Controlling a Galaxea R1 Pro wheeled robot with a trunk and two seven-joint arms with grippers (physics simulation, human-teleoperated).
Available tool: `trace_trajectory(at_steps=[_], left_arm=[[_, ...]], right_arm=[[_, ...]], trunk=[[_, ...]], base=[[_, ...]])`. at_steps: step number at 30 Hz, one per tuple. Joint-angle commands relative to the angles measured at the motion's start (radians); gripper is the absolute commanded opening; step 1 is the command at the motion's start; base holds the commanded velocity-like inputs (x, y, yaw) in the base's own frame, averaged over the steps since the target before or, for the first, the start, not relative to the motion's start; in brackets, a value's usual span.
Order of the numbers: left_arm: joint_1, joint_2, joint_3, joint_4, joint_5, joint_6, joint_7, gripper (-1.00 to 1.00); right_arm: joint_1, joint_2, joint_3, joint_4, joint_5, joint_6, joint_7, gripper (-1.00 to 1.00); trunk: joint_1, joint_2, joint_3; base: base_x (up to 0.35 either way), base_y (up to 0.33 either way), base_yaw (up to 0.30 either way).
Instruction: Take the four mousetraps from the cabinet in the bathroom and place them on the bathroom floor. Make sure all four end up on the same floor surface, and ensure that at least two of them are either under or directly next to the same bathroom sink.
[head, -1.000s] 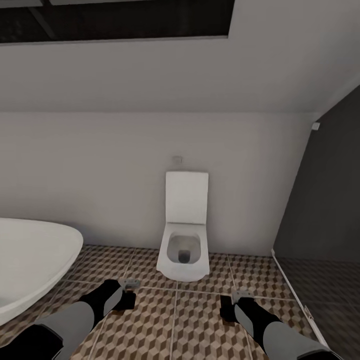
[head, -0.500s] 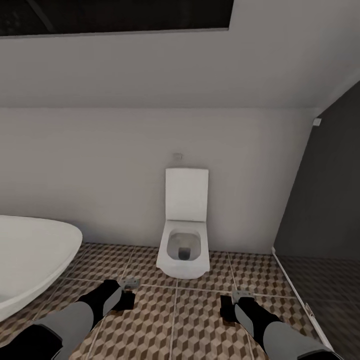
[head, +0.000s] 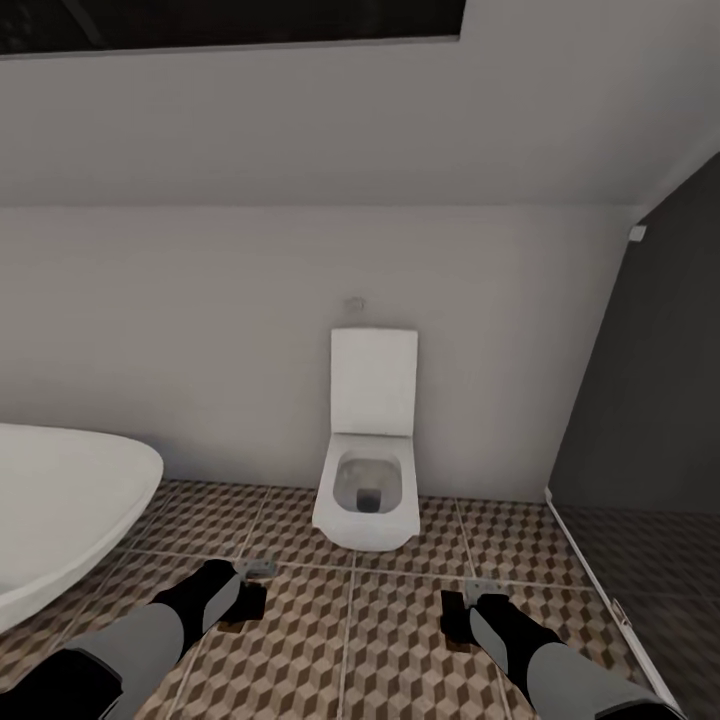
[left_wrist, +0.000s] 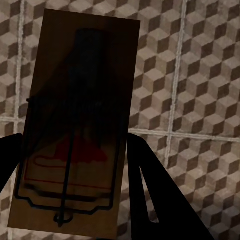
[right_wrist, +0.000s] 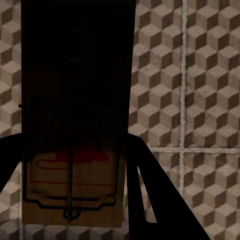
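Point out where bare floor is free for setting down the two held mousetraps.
Bare tiled floor lies between the left gripper and right gripper, in front of the toilet. More lies between the bathtub and toilet. It is tighter beside the dark partition.

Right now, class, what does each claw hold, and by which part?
Each claw holds a mousetrap by its long side edges: left claw on one mousetrap, right claw on another.

Both arms (head: 150, 640) wore light grey shells with glossy black cuffs at the wrists and black joints nearer the trunk. Small grey metal brackets capped each wrist. The fingers (left_wrist: 160, 195) were plain matte black wedges.
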Motion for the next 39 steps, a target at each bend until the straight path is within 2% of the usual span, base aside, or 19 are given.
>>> trace_trajectory(at_steps=[1, 18, 29, 39], left_arm=[[0.0, 0.001, -0.008, -0.003, 0.007, 0.005, 0.004, -1.0], [0.0, 0.001, -0.008, -0.003, 0.007, 0.004, 0.004, -1.0], [0.0, 0.0, -0.007, -0.004, 0.007, 0.004, 0.004, -1.0], [0.0, -0.001, -0.007, -0.007, 0.007, 0.002, 0.004, -1.0]], right_arm=[[0.0, 0.0, 0.008, -0.002, -0.014, 0.005, -0.006, -1.0], [0.0, 0.0, 0.008, -0.002, -0.015, 0.005, -0.006, -1.0], [0.0, 0.0, 0.008, -0.002, -0.014, 0.005, -0.006, -1.0], [0.0, 0.0, 0.006, -0.002, -0.015, 0.005, -0.011, -1.0]], trunk=[[0.004, -0.008, -0.004], [0.069, -0.127, -0.058], [0.111, -0.204, -0.092], [0.15, -0.274, -0.123]], base=[[0.0, 0.0, 0.0], [0.001, 0.001, 0.0], [0.239, 0.095, 0.0], [0.033, 0.004, 0.0]])
